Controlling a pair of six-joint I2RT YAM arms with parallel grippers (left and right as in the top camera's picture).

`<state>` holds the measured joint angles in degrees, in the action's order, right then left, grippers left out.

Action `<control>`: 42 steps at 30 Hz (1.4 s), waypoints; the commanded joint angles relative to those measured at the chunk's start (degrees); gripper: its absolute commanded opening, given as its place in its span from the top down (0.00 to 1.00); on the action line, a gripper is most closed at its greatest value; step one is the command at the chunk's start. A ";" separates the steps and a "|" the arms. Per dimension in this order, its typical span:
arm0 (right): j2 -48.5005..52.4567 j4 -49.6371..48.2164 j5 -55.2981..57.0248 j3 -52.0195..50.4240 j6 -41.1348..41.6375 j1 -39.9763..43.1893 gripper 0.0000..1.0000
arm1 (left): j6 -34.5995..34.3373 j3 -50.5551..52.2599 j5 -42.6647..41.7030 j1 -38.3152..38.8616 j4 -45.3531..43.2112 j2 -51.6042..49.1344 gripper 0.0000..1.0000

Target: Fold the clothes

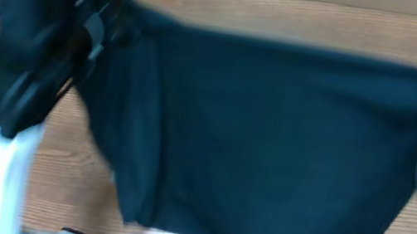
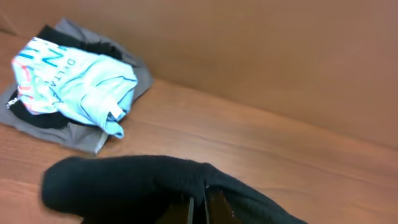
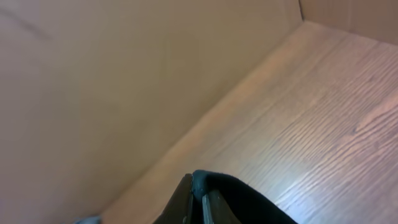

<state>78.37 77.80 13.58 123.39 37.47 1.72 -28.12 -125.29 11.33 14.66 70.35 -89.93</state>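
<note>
From overhead I saw the black T-shirt stretched across most of the frame, its long axis running left to right, the upper edge pulled taut from upper left to the right border and the cloth narrowing toward the lower centre. The left gripper had its fingers pinched together on black fabric, and so did the right gripper. Below lay the wood-grain table, backed by a plain brown wall. A light blue printed shirt sat on a grey garment in the left wrist view's upper left.
</note>
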 commanded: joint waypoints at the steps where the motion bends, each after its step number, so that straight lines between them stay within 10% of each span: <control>1: 9.86 -2.86 5.01 -0.79 -0.39 0.66 0.96 | 3.26 0.70 10.32 -0.02 -4.07 -10.71 0.96; 6: 23.80 -11.17 5.05 -0.76 -2.45 3.72 0.95 | 5.49 0.70 17.57 -0.24 -11.06 -25.68 0.96; 8: 27.61 -13.03 5.03 -0.76 -4.98 4.63 0.72 | 6.45 0.70 18.60 -0.61 -12.79 -29.92 0.95; 10: 31.10 -13.64 5.03 -0.76 -7.28 5.44 0.20 | 7.56 0.68 18.88 -0.96 -13.68 -33.55 0.55; 12: 33.42 -12.92 5.01 -0.76 -7.93 6.36 0.00 | 7.61 0.68 18.75 -1.14 -13.31 -35.50 0.00; 32: 26.32 14.82 -12.92 -1.55 -12.92 8.52 0.08 | 7.37 -6.40 -11.78 0.57 25.27 -23.71 0.04; 39: 26.34 14.32 -12.90 -10.71 -13.57 8.52 0.70 | 11.19 6.80 -19.26 4.44 26.47 -23.65 0.96; 42: 26.34 11.78 -12.92 -16.65 -13.55 8.52 0.82 | 10.29 13.11 -19.23 6.43 25.24 -23.65 0.96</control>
<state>104.95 90.85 1.19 110.98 24.38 10.31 -18.20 -116.79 -4.99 19.20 96.12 -112.99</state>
